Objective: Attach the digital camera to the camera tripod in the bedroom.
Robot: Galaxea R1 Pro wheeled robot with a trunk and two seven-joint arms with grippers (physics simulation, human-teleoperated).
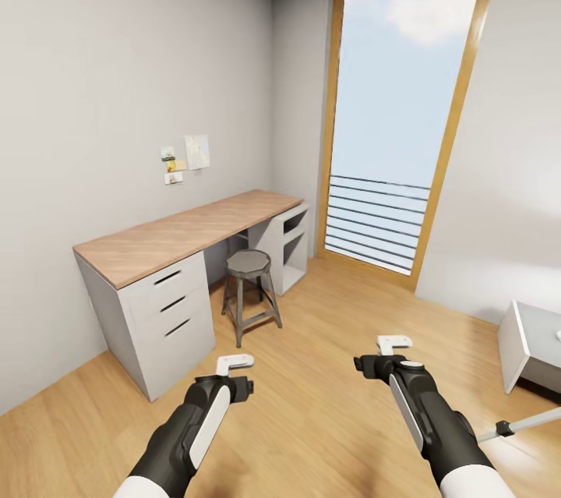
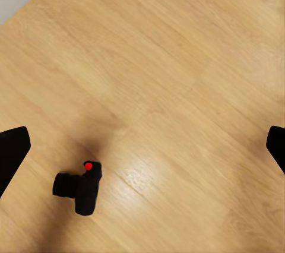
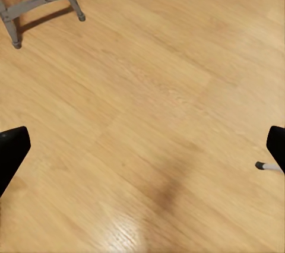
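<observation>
Digital camera (image 2: 80,186) lies on floor (image 2: 178,87) under my left gripper (image 2: 142,146); both grippers wide apart, empty, hovering for pickup; tripod leg (image 1: 520,425) near right gripper (image 1: 387,354).

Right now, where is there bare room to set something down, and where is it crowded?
The desk top is bare end to end. Open wood floor runs between the stool and the bed corner. Tighter spots: under the left hand, where the digital camera lies, and by the camera tripod leg.
</observation>
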